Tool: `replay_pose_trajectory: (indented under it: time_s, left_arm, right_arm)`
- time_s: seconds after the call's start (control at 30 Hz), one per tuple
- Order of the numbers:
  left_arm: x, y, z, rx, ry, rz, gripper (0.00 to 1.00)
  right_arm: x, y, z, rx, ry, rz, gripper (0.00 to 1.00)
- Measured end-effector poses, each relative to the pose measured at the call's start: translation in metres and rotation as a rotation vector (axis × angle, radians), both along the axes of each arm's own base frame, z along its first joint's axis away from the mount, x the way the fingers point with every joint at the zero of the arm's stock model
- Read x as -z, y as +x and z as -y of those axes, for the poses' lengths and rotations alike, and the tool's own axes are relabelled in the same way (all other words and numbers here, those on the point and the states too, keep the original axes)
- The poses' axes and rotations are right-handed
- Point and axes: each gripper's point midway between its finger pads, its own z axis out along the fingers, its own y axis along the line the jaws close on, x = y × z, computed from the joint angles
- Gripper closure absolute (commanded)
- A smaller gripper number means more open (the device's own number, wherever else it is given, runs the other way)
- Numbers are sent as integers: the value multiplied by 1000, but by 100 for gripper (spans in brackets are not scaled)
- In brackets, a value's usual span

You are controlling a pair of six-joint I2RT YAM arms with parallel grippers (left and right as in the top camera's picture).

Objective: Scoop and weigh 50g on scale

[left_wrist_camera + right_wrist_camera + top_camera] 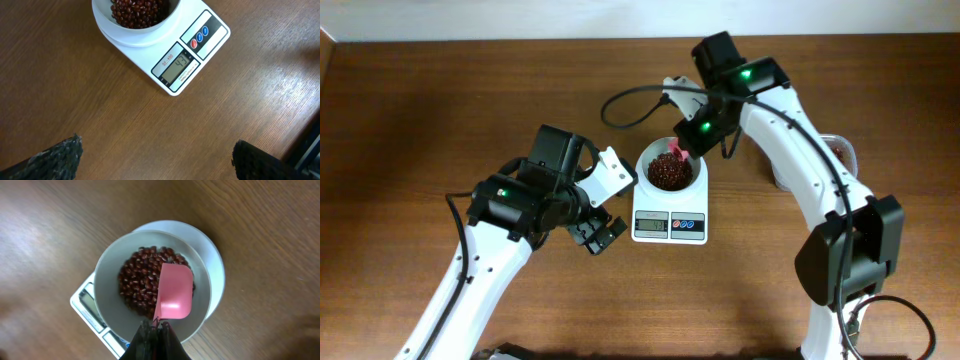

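Observation:
The white scale (669, 226) stands mid-table with a round white bowl (670, 168) on top; its display (176, 66) is lit. Dark red-brown beans (141, 280) fill the bowl's bottom. My right gripper (156, 326) is shut on the handle of a pink plastic spoon (175, 291), whose scoop hangs over the beans inside the bowl and looks empty. My left gripper (157, 157) is open above bare table just left of the scale, nothing between its fingers (57, 157).
A clear plastic tub (838, 153) holding more beans sits at the right, partly hidden behind the right arm. A black cable (625, 105) loops behind the bowl. The table's left edge (328, 45) shows at the far left.

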Motion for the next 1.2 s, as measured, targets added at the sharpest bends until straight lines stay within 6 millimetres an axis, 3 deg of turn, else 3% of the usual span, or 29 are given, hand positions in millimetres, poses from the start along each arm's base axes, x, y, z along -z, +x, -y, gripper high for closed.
replay_pose_trajectory:
  time_s: [0.13,0.2,0.3,0.57,0.67,0.73,0.8,0.87,0.97,1.1,1.2]
  left_arm:
    - [0,0,0,0,0,0,1]
    - [0,0,0,0,0,0,1]
    - [0,0,0,0,0,0,1]
    - [0,0,0,0,0,0,1]
    - [0,0,0,0,0,0,1]
    - [0,0,0,0,0,0,1]
    - [0,0,0,0,0,0,1]
    - [0,0,0,0,0,0,1]
    - [0,0,0,0,0,0,1]
    - [0,0,0,0,0,0,1]
    - [0,0,0,0,0,0,1]
  right_arm:
    - [2,4,8,12,-79,35,96]
    - [-4,6,5,8,-61,47,96]
    - [-6,-6,-6,-29,-66,25,96]
    - [-12,-5,-7,-36,-95,51,96]
    - [-30,3,3,-4,-84,72,96]
    - [-59,19,27,64,-67,116,96]
    - [-83,32,63,162,-57,146,96]
    - [-94,39,111,280,-63,140,96]
    - [-91,39,182,481,-75,79,96]
    - [-83,11,263,690,-95,-45,96]
    - [-64,-2,291,762,-103,-119,96]
